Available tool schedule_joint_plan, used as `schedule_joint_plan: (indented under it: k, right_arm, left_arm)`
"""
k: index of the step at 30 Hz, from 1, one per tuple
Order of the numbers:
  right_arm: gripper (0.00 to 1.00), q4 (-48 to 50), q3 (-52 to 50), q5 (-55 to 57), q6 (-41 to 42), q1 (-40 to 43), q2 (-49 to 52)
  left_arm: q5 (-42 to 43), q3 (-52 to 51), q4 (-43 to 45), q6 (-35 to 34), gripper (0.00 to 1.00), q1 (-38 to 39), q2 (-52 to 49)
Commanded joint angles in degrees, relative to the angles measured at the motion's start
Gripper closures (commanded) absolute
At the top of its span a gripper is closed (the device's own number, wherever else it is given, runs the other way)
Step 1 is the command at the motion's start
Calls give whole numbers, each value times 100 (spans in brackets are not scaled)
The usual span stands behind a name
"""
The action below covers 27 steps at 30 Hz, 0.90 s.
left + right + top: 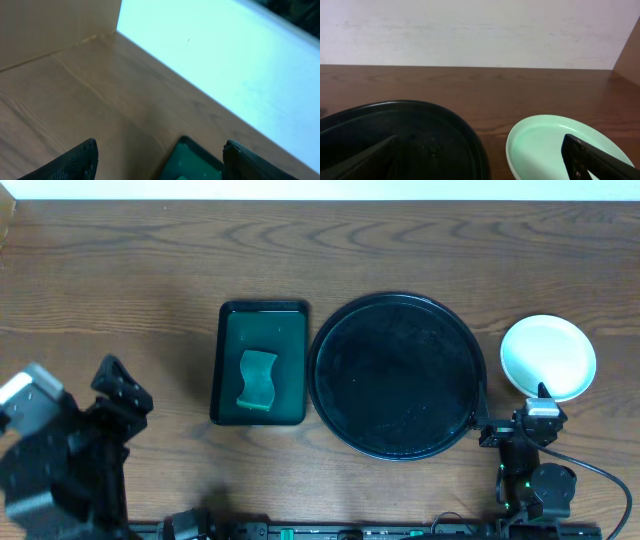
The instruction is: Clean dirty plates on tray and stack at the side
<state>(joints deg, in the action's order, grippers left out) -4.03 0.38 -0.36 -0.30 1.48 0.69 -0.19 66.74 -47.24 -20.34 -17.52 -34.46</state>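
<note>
The round black tray (397, 375) lies mid-table with nothing on it; its rim (445, 112) also shows in the right wrist view. The pale mint plates (548, 357) sit stacked on the table just right of the tray, and the top plate (545, 145) shows no smear. My right gripper (513, 405) is open at the near side, between tray and stack; its fingers (592, 157) straddle the gap, holding nothing (480, 139). My left gripper (122, 383) hangs open and empty at the near left, pointing toward the green tray (160, 145).
A small rectangular dark green tray (261, 363) left of the black tray holds a green sponge (257, 379); the tray's corner (192, 162) shows between the left fingers. A pale wall runs along the table's far edge.
</note>
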Motion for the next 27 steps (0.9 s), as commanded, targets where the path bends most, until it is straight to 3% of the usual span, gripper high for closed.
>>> schedule_joint_plan:
  k: [1,12,27]
  right_arm:
    - [1,-24,-9,48,-17,-57,-39]
    - [1,-24,-9,48,-20,-57,-39]
    - [1,-24,-9,48,-20,-57,-39]
  left_arm:
    - [-31,79,-7,-4,20,-20,254]
    - [-31,76,-295,-4,20,179,955]
    - [-46,79,-1821,-7,20,1045,2566]
